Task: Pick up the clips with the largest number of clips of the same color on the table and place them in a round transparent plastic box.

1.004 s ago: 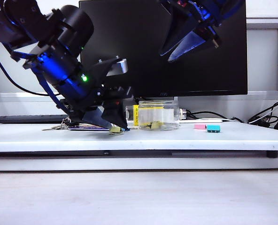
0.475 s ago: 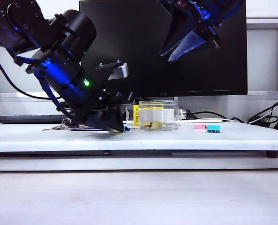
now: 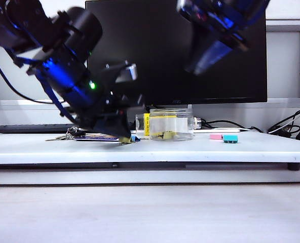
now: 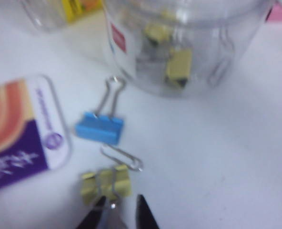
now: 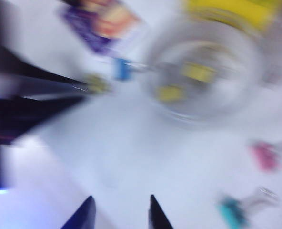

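The left gripper (image 4: 118,206) is lowered to the table (image 3: 200,148), its jaws narrowed about a wire handle of a yellow clip (image 4: 105,183). Just beyond it lies a blue clip (image 4: 99,128), then the round transparent plastic box (image 3: 171,124), where two yellow clips are seen. The right gripper (image 5: 118,210) is held high above, jaws apart, empty.

Yellow clips: three, two (image 4: 178,67) (image 4: 156,33) inside the round box (image 4: 188,43), one (image 4: 105,183) on the desk (image 4: 217,157)
Blue clips: two (image 4: 99,128) (image 3: 230,138)
Pink clips: one (image 3: 216,136)
Round boxes: one
Cards: one (image 4: 22,129)
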Robot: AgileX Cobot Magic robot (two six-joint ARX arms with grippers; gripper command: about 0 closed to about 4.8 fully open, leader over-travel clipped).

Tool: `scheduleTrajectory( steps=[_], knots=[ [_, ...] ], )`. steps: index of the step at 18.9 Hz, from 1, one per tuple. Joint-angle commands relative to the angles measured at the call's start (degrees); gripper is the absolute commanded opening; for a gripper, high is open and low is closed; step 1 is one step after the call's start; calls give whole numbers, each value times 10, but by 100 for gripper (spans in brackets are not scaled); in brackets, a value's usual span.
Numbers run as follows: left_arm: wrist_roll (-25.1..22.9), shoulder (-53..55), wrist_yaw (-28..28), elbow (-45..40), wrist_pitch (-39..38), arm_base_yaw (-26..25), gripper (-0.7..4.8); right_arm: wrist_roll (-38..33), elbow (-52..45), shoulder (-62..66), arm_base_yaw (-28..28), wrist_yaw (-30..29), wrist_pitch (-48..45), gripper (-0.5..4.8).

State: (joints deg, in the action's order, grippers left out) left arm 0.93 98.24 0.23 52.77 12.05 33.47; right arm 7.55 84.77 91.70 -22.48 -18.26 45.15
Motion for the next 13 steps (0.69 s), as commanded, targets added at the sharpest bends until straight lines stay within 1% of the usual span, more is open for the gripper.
scheduleTrajectory(
  steps=[1, 4, 5, 7, 8, 9, 10, 12, 13],
  knots=[
    [2, -24, 15, 2, -10, -11, 86, -1, 2, -4, 0, 39, 0, 148],
    [29, -43, 66, 2, -22, -26, 86, -1, -7, -3, 0, 45, -13, 148],
    [32, -45, 68, 2, -23, -27, 86, -1, -14, -3, 0, 43, -19, 148],
    [66, -47, 101, 2, -21, -27, 89, -1, -43, -3, 0, 42, -40, 147],
    [103, -47, 115, 2, -20, -27, 106, -1, -65, -3, 0, 42, -53, 147],
    [141, -50, 113, 2, -22, -27, 148, -1, -84, -3, 0, 41, -64, 147],
    [171, -53, 109, 2, -23, -27, 176, -1, -97, -3, 0, 37, -70, 147],
    [247, -69, 104, 5, -37, -31, 183, -2, -118, -3, 0, 29, -80, 147],
    [292, -80, 80, 6, -53, -31, 178, -2, -121, -3, 0, 29, -79, 147]
  ],
)
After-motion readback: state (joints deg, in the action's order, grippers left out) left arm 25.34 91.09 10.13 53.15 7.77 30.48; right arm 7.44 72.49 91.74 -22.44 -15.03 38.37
